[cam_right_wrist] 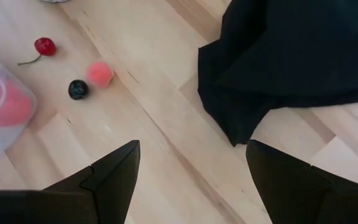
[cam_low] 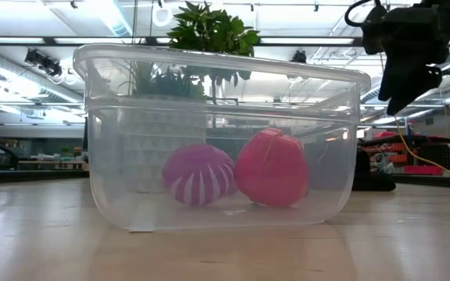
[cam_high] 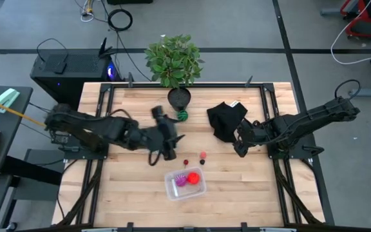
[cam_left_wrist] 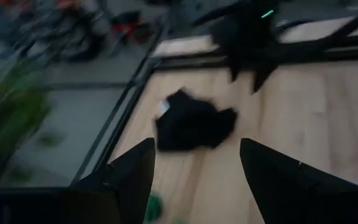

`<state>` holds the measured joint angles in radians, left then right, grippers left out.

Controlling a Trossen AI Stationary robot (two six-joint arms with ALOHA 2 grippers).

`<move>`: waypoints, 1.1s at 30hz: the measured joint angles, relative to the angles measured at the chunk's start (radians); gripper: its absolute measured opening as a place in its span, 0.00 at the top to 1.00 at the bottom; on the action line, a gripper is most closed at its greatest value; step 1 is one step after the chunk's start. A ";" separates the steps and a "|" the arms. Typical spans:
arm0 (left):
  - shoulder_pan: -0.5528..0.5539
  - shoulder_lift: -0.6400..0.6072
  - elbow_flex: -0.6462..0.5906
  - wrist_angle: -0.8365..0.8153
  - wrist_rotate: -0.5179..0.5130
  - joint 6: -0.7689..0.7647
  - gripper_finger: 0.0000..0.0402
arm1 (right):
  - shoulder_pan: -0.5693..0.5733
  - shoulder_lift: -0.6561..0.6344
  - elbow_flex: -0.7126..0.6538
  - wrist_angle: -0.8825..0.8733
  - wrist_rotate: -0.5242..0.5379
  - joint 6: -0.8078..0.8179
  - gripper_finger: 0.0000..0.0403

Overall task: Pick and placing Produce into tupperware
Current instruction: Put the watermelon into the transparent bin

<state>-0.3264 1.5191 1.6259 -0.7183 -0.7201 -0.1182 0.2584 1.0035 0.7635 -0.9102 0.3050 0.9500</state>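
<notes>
We've got the purple ball (cam_low: 198,174) and red piece (cam_low: 272,168) sitting in the tupperware (cam_high: 185,183), cherry (cam_right_wrist: 44,46) and others waiting on the surface (cam_high: 134,193), left gripper (cam_high: 170,145) and right gripper (cam_high: 240,143) both open, empty.

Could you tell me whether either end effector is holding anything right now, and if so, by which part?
Nothing is held. The left end effector and the right end effector both stand open with only bare table between their fingers; the black cloth lies beyond the right one, ungripped.
</notes>
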 joint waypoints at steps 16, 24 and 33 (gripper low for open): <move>0.094 -0.170 -0.001 -0.453 -0.209 -0.597 0.40 | -0.001 0.000 0.000 0.085 0.060 -0.163 0.26; 0.176 -0.224 -0.119 -0.528 -0.211 -0.763 0.40 | -0.001 0.000 0.000 0.150 0.121 -0.211 0.26; 0.113 -0.529 -0.527 0.142 -0.284 -0.684 0.45 | -0.005 0.000 -0.001 0.149 0.125 -0.224 0.26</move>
<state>-0.2134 0.9900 1.0989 -0.5761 -1.0046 -0.8026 0.2533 1.0035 0.7630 -0.7607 0.4297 0.7258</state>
